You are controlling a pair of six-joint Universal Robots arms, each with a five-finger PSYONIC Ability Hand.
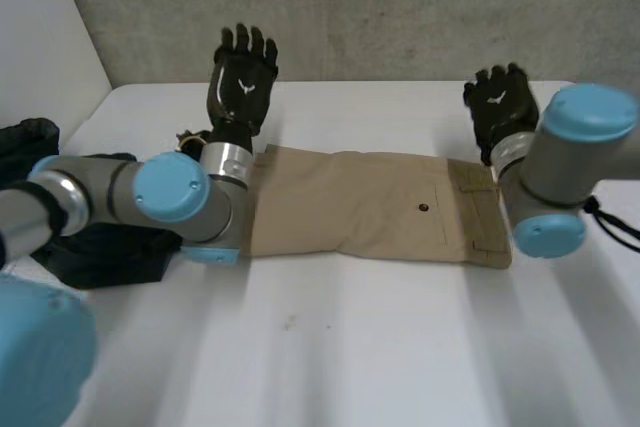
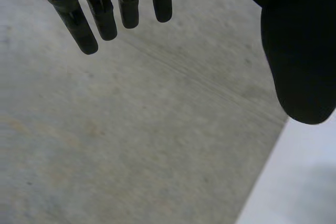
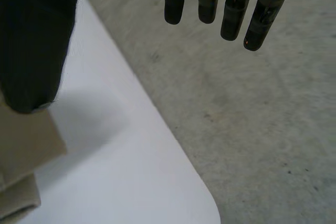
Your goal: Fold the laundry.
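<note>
Trousers lie flat on table, dark heap, perhaps a bag, beside

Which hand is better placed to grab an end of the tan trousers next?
Probably the right hand: open, just beyond the waistband end of the tan trousers. The left hand is open too, but its arm covers the other end.

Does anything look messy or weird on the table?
Only the black clothes, crumpled in a heap under the left arm. The tan trousers lie flat and neat.
</note>
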